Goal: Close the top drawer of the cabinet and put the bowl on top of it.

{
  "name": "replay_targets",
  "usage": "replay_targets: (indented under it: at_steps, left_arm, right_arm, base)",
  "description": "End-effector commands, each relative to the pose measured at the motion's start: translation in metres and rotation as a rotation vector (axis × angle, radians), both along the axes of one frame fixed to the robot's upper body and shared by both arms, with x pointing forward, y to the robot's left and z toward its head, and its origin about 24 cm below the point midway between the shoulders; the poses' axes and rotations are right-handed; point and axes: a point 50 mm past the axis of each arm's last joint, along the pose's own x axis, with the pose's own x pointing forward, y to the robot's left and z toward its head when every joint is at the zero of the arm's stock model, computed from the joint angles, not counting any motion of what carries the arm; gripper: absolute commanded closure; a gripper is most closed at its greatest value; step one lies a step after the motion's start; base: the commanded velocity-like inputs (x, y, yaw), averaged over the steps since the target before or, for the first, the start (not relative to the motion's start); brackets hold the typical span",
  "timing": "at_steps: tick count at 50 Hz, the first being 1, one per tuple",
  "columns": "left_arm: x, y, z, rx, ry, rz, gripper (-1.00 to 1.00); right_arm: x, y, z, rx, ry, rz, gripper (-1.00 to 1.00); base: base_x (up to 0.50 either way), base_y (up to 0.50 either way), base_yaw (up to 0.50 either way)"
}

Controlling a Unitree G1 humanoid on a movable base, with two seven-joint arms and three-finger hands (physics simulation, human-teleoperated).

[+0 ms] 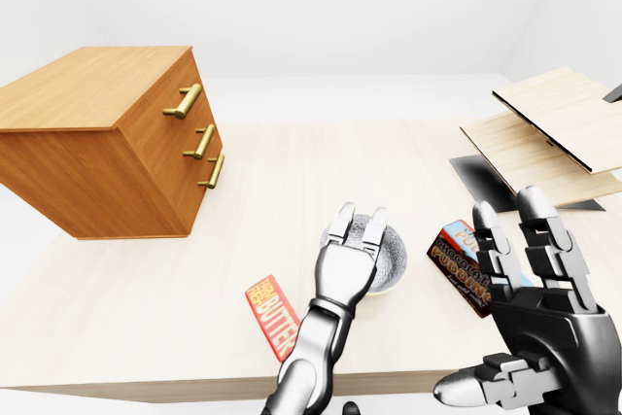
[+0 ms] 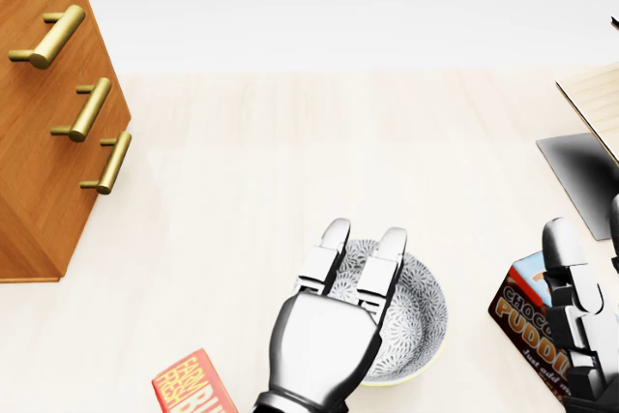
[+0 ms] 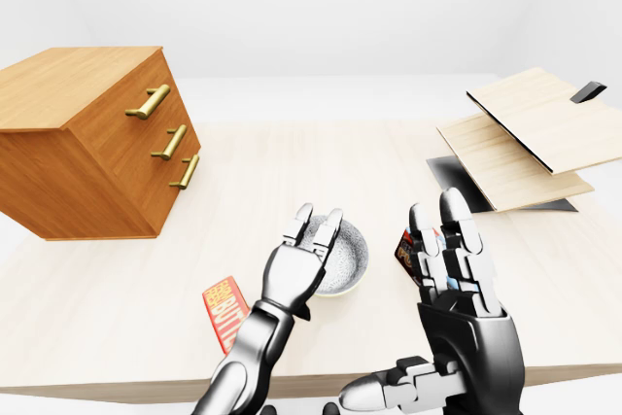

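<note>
While my left hand (image 2: pixel 329 331) hovers over the near rim of the bowl (image 2: pixel 411 311), its fingers (image 2: pixel 387 258) reach out above the bowl and grip nothing; my right hand (image 1: pixel 530 284) stands open beside the pudding box (image 1: pixel 462 264). On the tabletop (image 1: pixel 292 157), the bowl sits well apart from the cabinet (image 1: pixel 107 138), whose top drawer (image 1: pixel 175 104) looks shut. A shallow pinch on the rim could tip the bowl or slide it into the butter box (image 1: pixel 270 313).

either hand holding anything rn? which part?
Nothing held. Left hand hovers open over the patterned grey ceramic bowl, fingers not closed round its rim. Right hand is open, empty.
</note>
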Motion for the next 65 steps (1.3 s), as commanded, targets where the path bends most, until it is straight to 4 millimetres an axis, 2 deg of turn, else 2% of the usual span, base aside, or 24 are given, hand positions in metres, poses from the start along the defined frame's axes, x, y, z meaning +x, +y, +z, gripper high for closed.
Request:
replay_targets:
  at_steps: [1,55,56,57,65]
  left_arm:
    - [0.002,-0.002,-0.007,-0.004,0.013,0.003,-1.00]
    - [0.008,-0.006,-0.023,0.001,0.046,0.013,-1.00]
    - [0.008,-0.006,-0.023,0.001,0.045,0.014,0.41]
    - [0.008,-0.006,-0.023,0.002,0.043,0.013,1.00]
    - [0.008,-0.005,-0.023,0.005,0.040,0.016,1.00]
  right_arm:
    - [0.000,0.000,0.001,0.001,-0.001,0.000,-1.00]
    - [-0.002,0.001,0.001,0.000,-0.003,0.013,-1.00]
    - [-0.002,0.001,0.001,0.000,-0.003,0.014,-1.00]
    - [-0.002,0.001,0.001,0.000,-0.003,0.013,-1.00]
    - [-0.003,0.001,0.001,0.000,-0.004,0.013,-1.00]
  base:
    - [0.00,0.00,0.00]
    - [0.00,0.00,0.00]
    - [0.00,0.00,0.00]
    - [0.00,0.00,0.00]
    - [0.00,0.00,0.00]
